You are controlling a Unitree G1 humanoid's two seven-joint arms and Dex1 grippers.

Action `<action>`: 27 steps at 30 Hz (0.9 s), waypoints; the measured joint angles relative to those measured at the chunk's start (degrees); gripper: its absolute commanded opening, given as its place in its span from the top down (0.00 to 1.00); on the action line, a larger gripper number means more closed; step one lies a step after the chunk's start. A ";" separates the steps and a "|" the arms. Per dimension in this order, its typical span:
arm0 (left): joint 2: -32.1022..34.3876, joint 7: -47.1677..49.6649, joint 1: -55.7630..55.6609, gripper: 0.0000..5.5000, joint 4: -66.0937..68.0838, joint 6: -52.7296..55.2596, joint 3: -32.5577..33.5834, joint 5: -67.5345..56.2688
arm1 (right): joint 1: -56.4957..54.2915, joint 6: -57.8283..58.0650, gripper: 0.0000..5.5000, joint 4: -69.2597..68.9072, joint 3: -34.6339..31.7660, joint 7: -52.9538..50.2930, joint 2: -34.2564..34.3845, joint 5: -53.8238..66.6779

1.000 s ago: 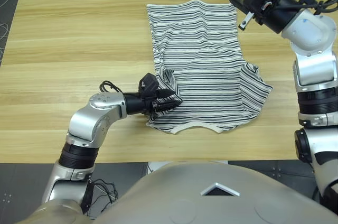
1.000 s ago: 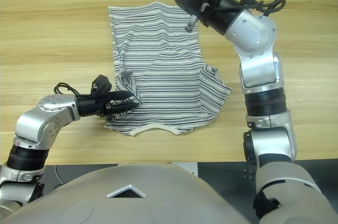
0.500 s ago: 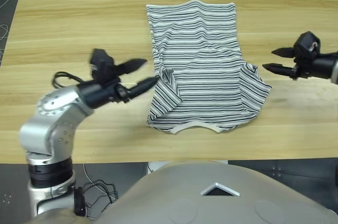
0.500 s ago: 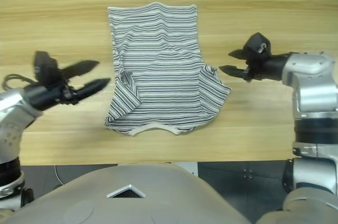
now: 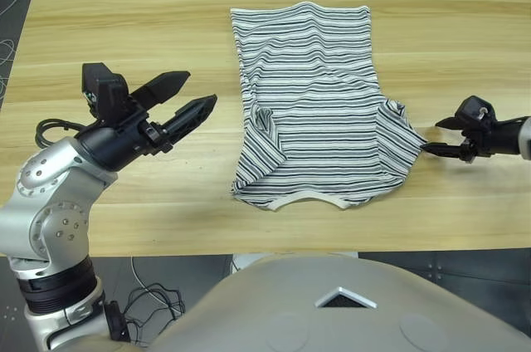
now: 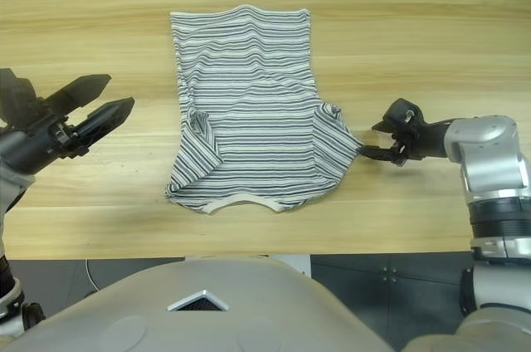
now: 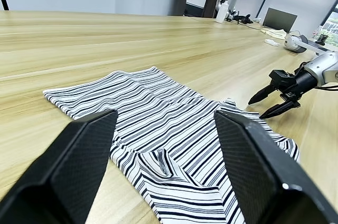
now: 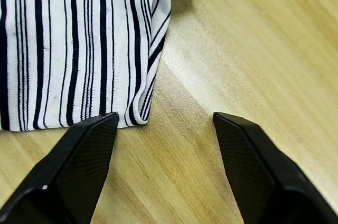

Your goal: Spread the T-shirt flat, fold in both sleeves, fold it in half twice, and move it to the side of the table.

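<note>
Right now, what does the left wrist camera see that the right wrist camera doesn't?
Left wrist view: the left end effector with its fingers open, most of the striped T-shirt laid out, and a laptop far behind. Right wrist view: a close look at the right sleeve's edge, lying on the wood beside one of that arm's open fingers. Both: the T-shirt, the wooden table, and the right end effector, open next to that sleeve.
</note>
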 measured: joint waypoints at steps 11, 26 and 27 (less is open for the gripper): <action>0.02 1.60 0.36 0.38 -0.34 -0.05 -0.11 -0.93 | 0.69 -0.30 0.66 -1.24 0.42 0.19 1.93 0.52; 0.07 1.60 0.38 0.38 -0.27 -0.29 -1.19 -0.88 | 1.01 -0.15 0.98 -4.04 1.36 -0.92 3.50 0.64; 0.07 1.60 0.38 0.38 -0.23 -0.30 -1.19 -0.88 | 1.09 -0.14 0.98 -4.25 1.35 -1.03 3.50 0.62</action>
